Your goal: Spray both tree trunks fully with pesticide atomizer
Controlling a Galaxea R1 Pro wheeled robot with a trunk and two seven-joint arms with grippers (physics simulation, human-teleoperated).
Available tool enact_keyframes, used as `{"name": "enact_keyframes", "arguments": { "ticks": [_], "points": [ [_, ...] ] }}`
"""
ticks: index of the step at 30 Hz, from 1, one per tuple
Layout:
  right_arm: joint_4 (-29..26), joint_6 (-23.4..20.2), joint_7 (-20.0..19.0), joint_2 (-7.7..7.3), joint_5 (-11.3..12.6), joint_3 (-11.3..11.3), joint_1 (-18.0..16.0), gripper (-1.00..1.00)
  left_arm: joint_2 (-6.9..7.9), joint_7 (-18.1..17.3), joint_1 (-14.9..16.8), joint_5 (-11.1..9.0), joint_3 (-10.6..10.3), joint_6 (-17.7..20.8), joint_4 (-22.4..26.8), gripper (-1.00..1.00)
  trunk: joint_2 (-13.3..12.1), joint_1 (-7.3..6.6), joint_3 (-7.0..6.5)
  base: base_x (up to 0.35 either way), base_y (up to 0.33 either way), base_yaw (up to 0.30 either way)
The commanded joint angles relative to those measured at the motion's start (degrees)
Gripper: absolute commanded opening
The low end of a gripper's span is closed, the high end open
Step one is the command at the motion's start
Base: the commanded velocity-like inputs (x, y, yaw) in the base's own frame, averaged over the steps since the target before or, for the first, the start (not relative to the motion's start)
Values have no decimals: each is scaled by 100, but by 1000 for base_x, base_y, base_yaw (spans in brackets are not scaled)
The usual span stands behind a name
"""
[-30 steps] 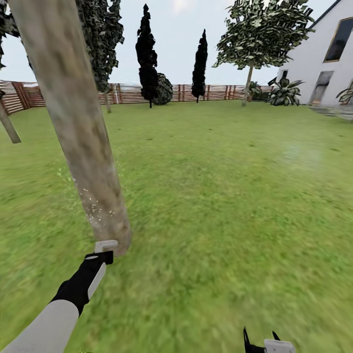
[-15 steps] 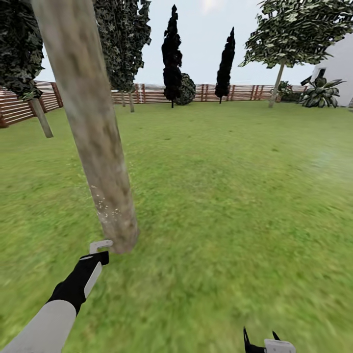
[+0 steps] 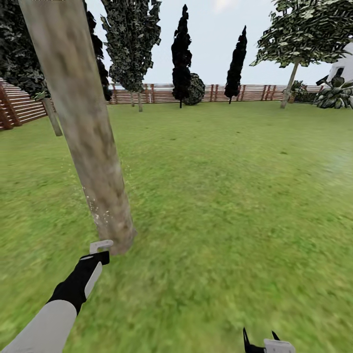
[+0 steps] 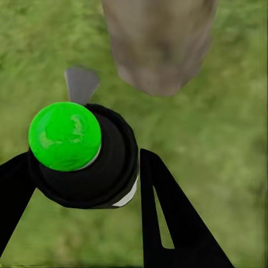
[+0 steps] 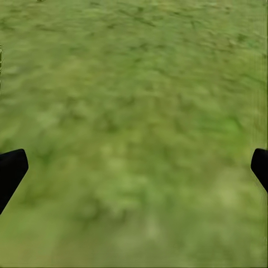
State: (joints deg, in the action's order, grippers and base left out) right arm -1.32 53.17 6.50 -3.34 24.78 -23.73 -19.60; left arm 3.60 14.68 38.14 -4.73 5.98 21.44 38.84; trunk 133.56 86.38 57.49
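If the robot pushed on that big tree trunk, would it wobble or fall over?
Probably not. The tree trunk is far thicker than the left gripper beside its base, and it goes straight down into the grass, so it likely stays stiff. Its mottled surface looks rough rather than slippery. The atomizer held in that gripper seems far likelier to shift.

Pale mottled leaning tree trunk [image 3: 83,132] on lawn [image 3: 235,196], green-capped black atomizer [image 4: 84,156] near its base
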Motion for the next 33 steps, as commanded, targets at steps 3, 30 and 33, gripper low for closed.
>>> {"name": "enact_keyframes", "arguments": {
  "ticks": [3, 30, 33],
  "points": [
    [0, 0, 0, 0, 0, 0, 0, 100, 0, 0, 0, 0, 0, 0, 0, -100, 0, 0, 0, 78, -271, 272],
    [0, 18, 0, 9, 0, -1, 0, 100, 32, -3, 0, -2, 0, 5, 8, -100, 0, 0, 0, 96, -271, 132],
    [-1, 16, 0, 12, 0, 0, 0, 100, 33, -3, 0, -2, 0, 9, 9, -100, 0, 0, 0, 99, -271, 274]
  ]
}}
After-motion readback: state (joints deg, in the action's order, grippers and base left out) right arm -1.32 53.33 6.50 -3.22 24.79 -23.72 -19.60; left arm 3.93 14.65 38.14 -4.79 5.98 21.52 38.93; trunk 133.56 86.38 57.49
